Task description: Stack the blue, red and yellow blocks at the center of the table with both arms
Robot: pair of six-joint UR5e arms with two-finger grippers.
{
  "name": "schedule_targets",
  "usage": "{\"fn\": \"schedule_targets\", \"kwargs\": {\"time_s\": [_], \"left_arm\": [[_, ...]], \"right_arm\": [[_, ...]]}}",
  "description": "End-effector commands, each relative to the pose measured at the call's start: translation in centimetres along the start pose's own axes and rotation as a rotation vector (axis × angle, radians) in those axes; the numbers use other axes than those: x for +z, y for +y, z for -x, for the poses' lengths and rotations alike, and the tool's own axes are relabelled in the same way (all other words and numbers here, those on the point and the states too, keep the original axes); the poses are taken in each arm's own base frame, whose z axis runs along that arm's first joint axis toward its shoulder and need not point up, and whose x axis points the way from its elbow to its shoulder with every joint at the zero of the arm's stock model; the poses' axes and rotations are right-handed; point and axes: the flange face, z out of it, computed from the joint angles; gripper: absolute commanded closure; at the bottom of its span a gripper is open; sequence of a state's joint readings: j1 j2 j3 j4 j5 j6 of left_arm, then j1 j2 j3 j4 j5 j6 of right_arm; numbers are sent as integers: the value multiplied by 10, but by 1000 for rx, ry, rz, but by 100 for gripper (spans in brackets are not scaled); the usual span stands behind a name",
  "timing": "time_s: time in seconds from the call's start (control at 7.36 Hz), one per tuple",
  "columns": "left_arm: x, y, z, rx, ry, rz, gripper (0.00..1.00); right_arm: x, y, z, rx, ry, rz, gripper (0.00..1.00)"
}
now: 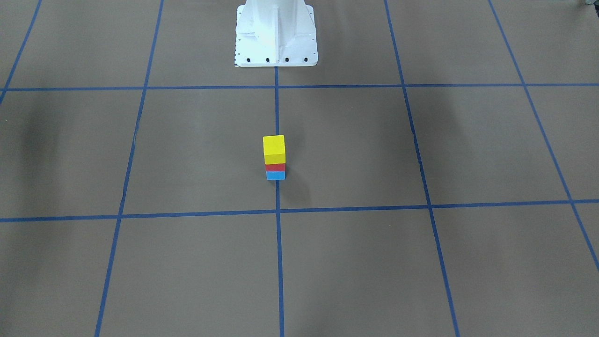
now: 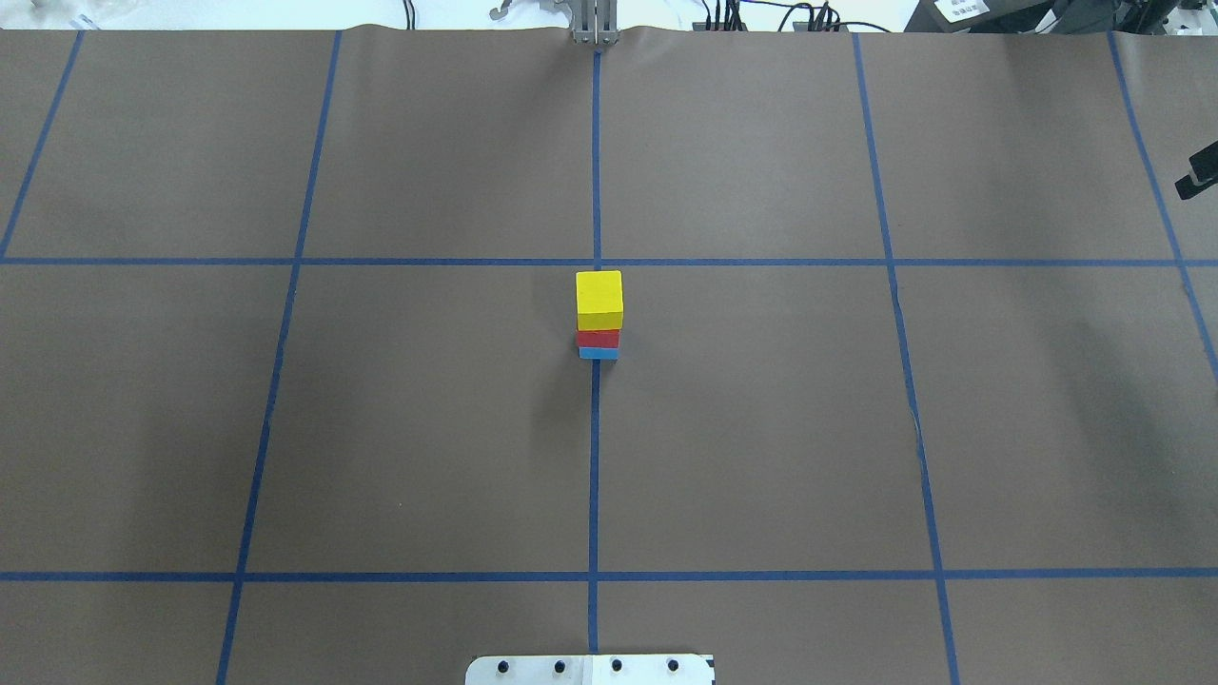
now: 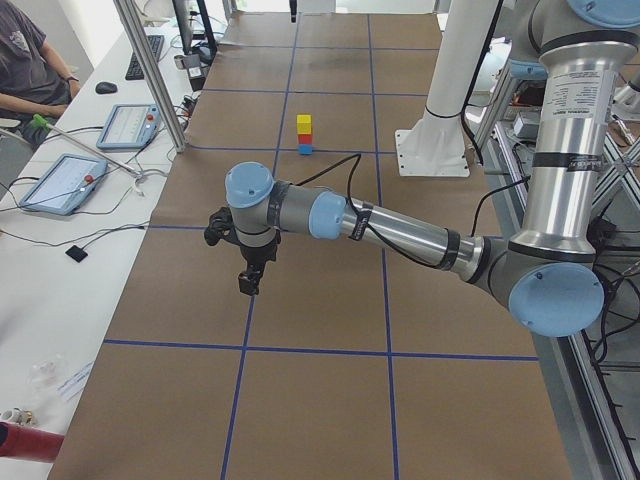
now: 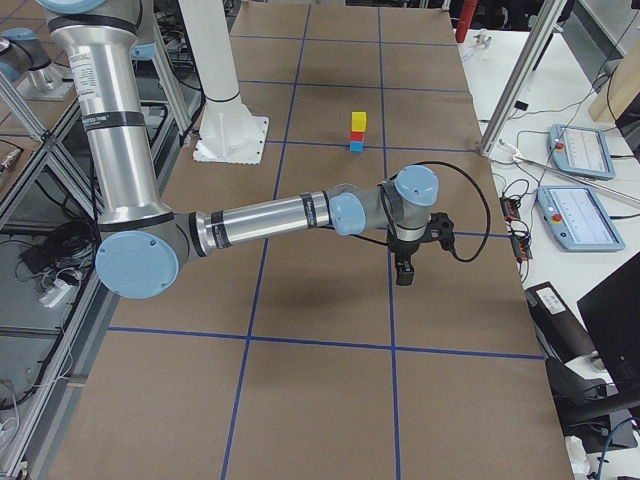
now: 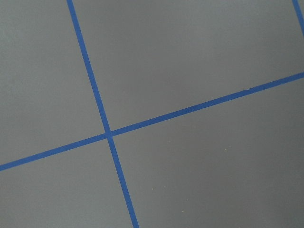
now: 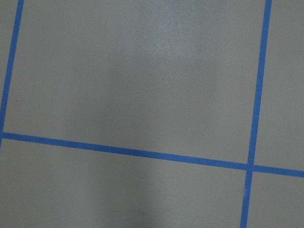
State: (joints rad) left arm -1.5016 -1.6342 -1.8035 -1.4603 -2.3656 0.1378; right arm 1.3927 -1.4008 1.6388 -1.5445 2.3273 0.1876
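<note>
- Hanging fingers-down over bare paper toward its own end of the table, the black two-finger left gripper (image 3: 247,282) is well apart from the blocks. The side view does not let me tell whether its fingers are spread or pressed together.
- The black two-finger right gripper (image 4: 404,273) hangs likewise at the opposite end, and I cannot tell its state either.
- Judgement: both arms are parked wide so that nothing crowds the stack.
- The yellow wooden cube (image 1: 273,149) sits on the red wooden block (image 1: 275,167), which sits on the blue wooden block (image 1: 275,175). The column is upright, with its faces nearly flush.
- The stack stands on the central blue tape line (image 1: 279,243) of the brown paper-covered table (image 1: 140,150).
- Judgement: the stacking looks complete.
</note>
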Motion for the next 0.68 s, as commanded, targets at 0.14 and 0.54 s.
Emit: {"fn": "schedule_targets", "kwargs": {"time_s": [0.14, 0.54], "left_arm": [[-5, 2, -5, 7, 0, -9, 0], [-2, 10, -4, 1, 1, -1, 0]], "right_arm": [[-3, 0, 2, -3, -7, -5, 0], [-4, -2, 3, -6, -5, -8, 0]]}}
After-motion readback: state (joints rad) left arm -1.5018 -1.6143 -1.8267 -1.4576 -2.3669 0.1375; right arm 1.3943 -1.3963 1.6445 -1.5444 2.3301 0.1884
